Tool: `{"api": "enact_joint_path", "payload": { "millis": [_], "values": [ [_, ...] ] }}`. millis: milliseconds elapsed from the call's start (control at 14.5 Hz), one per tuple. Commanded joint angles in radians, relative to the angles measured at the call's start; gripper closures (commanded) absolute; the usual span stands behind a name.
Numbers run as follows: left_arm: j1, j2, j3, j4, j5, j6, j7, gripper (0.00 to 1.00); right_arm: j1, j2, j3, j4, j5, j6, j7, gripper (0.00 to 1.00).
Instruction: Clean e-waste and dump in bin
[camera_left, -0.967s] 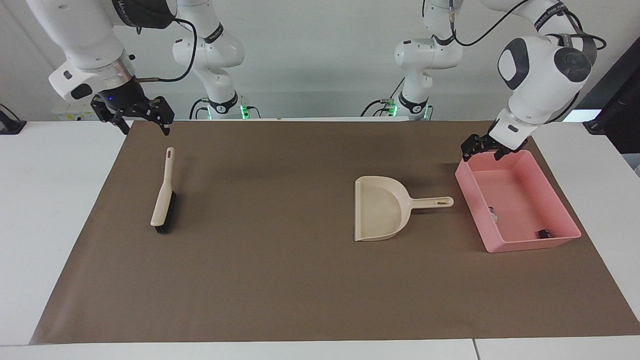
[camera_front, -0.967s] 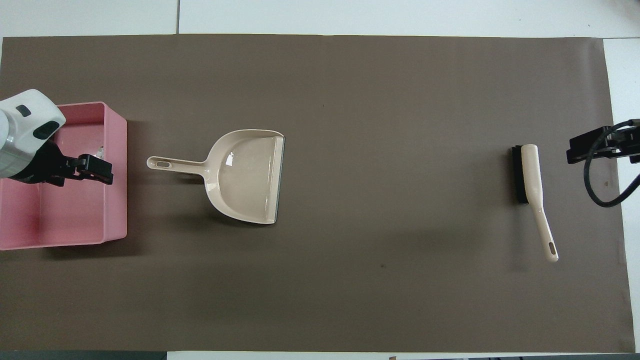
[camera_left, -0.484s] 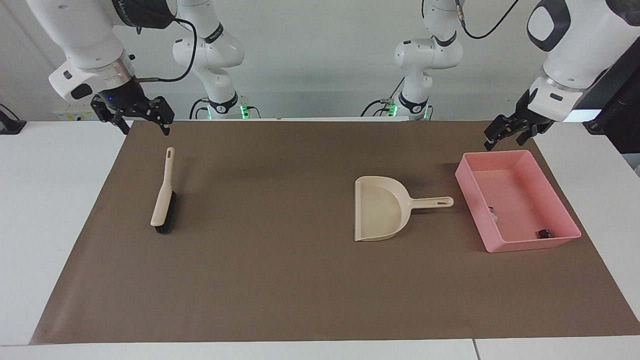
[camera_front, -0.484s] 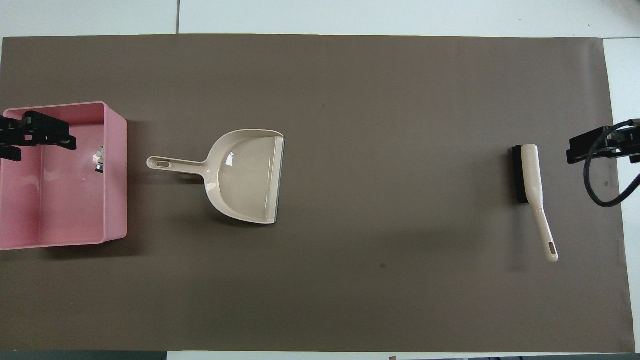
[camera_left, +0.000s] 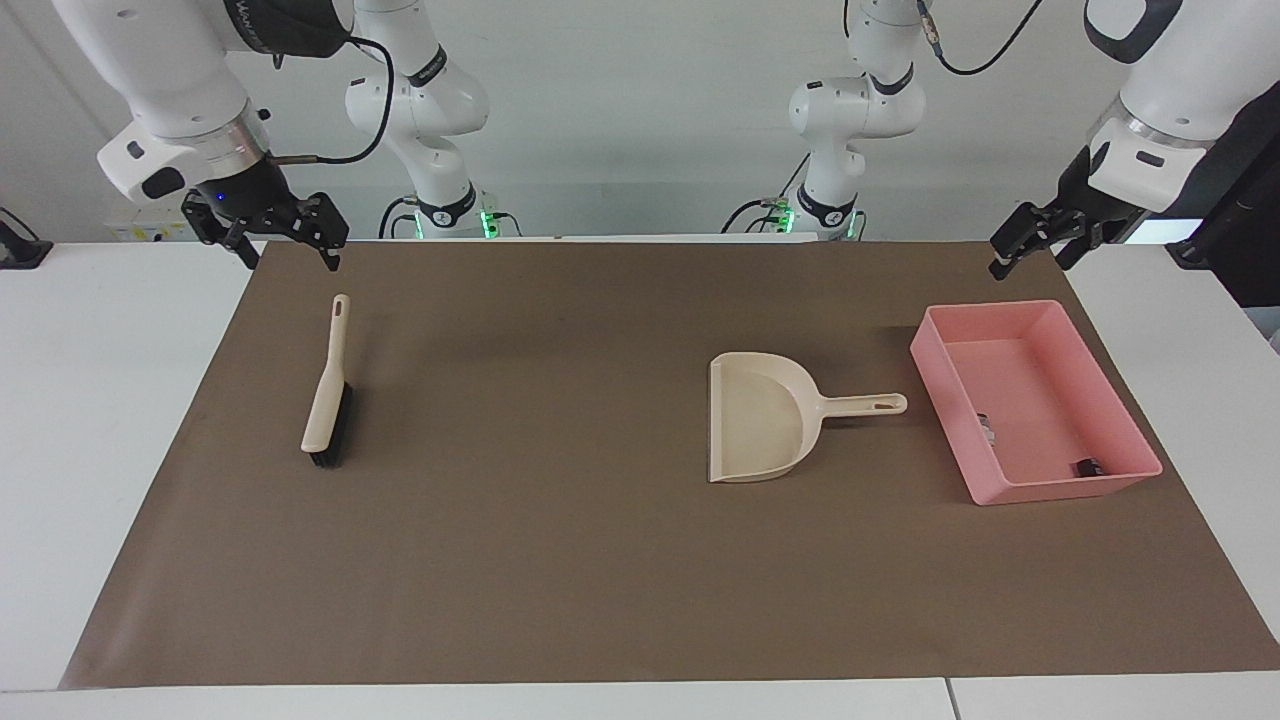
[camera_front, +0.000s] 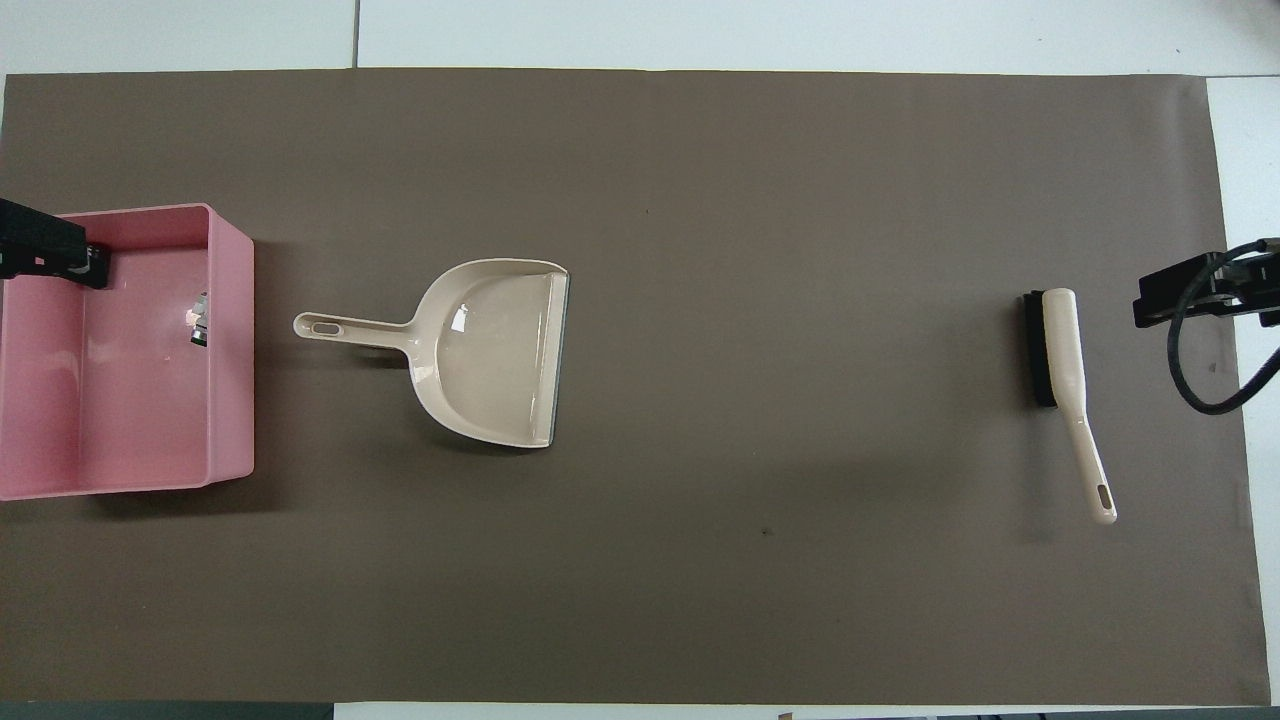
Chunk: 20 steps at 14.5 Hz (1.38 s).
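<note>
Both scraps of e-waste (camera_left: 985, 428) sit in the bin (camera_left: 938, 373), at 3 o'clock from the dustpan (camera_left: 756, 420) — task looks done. Retract clean: lift the left end effector (camera_left: 1030, 245) straight clear of the bin. It's risen off the bin's rim; right end effector (camera_left: 268, 228) unchanged above the brush (camera_left: 328, 395). Both released, empty.

Even, bright overhead light leaves soft shadows beside the pink bin (camera_front: 232, 330) and the dustpan (camera_front: 495, 350), whose pan shows a small glare spot, and both views are sharp throughout.
</note>
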<state>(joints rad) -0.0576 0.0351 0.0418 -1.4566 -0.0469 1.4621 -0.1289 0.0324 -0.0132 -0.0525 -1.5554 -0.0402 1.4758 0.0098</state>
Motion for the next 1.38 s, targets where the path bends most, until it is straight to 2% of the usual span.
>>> {"api": "enact_joint_path", "payload": {
  "millis": [0, 207, 415, 691, 1313],
  "values": [
    [0.012, -0.102, 0.000, -0.167, 0.001, 0.104, 0.055, 0.01, -0.009, 0.001, 0.005, 0.003, -0.007, 0.000, -0.021, 0.00],
    [0.019, -0.100, 0.003, -0.165, 0.001, 0.083, 0.093, 0.01, -0.009, 0.001, 0.005, 0.003, -0.007, 0.000, -0.021, 0.00],
    [0.022, -0.093, 0.003, -0.156, 0.004, 0.083, 0.225, 0.01, -0.009, 0.001, 0.005, 0.001, -0.007, 0.000, -0.021, 0.00],
    [0.021, -0.087, 0.003, -0.139, 0.045, 0.073, 0.238, 0.01, -0.009, 0.001, 0.005, 0.003, -0.007, 0.000, -0.021, 0.00],
    [0.022, -0.090, 0.003, -0.148, 0.050, 0.049, 0.264, 0.01, -0.009, 0.001, 0.005, 0.003, -0.007, 0.000, -0.021, 0.00]
  ]
}}
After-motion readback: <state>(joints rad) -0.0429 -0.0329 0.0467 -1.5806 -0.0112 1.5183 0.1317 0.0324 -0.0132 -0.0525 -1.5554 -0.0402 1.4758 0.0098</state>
